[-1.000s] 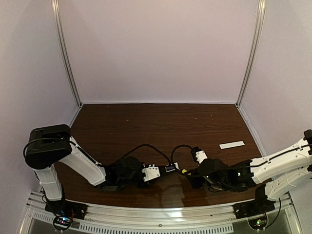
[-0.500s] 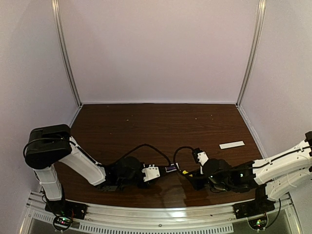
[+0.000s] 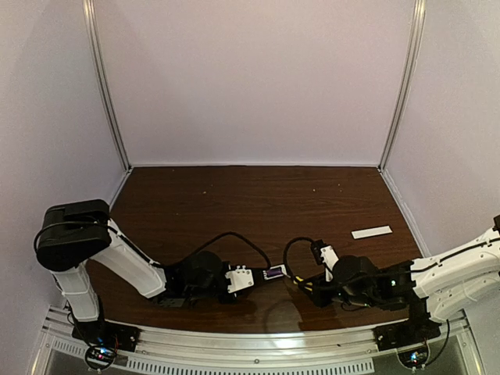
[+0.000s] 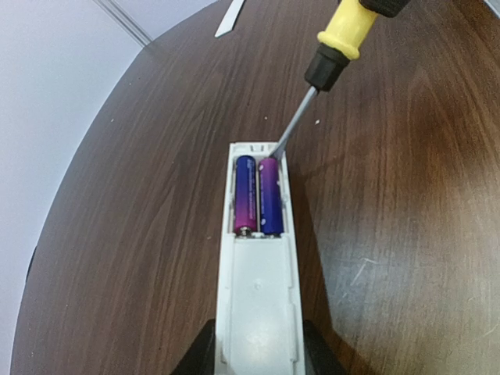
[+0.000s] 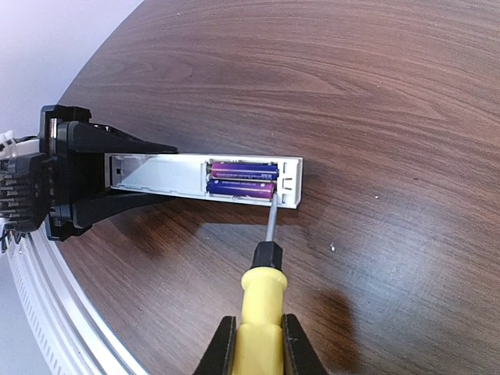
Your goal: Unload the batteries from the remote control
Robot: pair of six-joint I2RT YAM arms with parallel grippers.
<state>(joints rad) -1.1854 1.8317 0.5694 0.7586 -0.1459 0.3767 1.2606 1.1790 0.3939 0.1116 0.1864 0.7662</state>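
batteries (image 4: 258, 197): we see two purple-blue cells lying side by side in the open compartment, parallel to the remote's long axis. Whether either one is lifted off its seat, we can't tell.
remote control (image 4: 258, 312): white, held at a tilt by the left gripper with its back up and the compartment uncovered. The compartment is at the end away from the left arm. In the top view we place the remote near the table's front edge, between the two arms.
left gripper (image 4: 258, 361): clamped on the remote, one black finger on each long side, at the end opposite the batteries.
screwdriver (image 5: 262, 301): yellow handle, black collar, bare steel shaft. The shaft slants down to the compartment end of the remote. The tip sits at the end wall, by the end of the cell on the right arm's side. Whether it touches the cell or only the wall, we can't tell.
right gripper (image 5: 259, 350): closed on the yellow handle, one finger on each side, with the shaft pointing away from the wrist toward the remote.
cover strip (image 3: 371, 232): thin flat white strip lying on the table, well apart from the remote, farther back and on the right arm's side.
table (image 3: 234, 195): dark wood grain, glossy; we see faint reflections near the front edge.
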